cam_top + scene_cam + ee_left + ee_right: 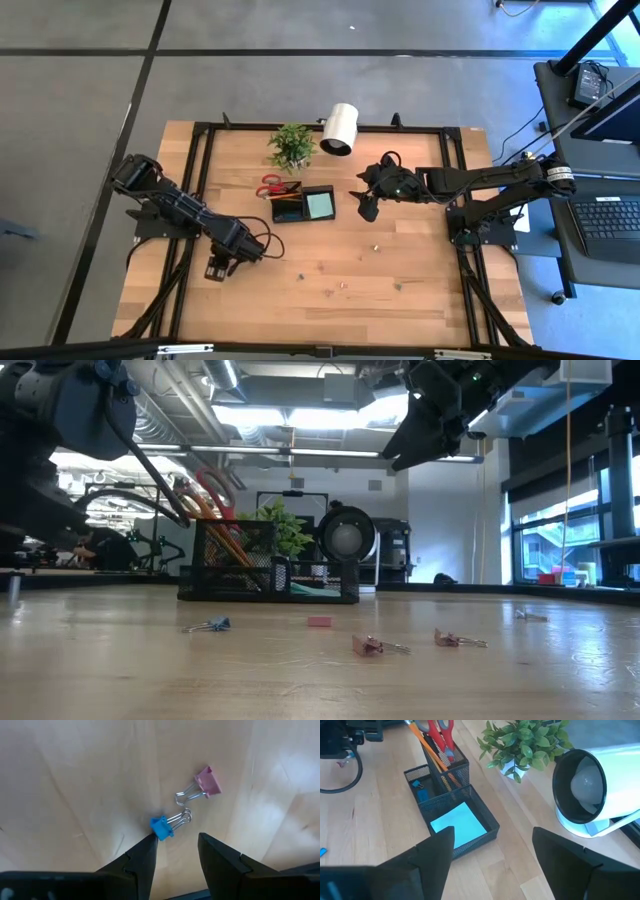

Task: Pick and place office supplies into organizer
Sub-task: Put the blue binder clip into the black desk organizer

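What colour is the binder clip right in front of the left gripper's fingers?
Blue, with silver wire handles. The clip shows best in the left wrist view, beside a pink clip.

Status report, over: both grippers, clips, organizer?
Left gripper open, low over blue clip. Right gripper open, empty, right of organizer. Pink clip beside blue one. Nothing blocking.

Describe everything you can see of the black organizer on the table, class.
The organizer is a black wire-mesh desk tray, upright on the wooden table beside the potted plant. Its tall cup section holds red-handled scissors and pencils standing tilted; a small compartment holds a blue clip; the low open section holds a teal note pad. Neither gripper touches it.
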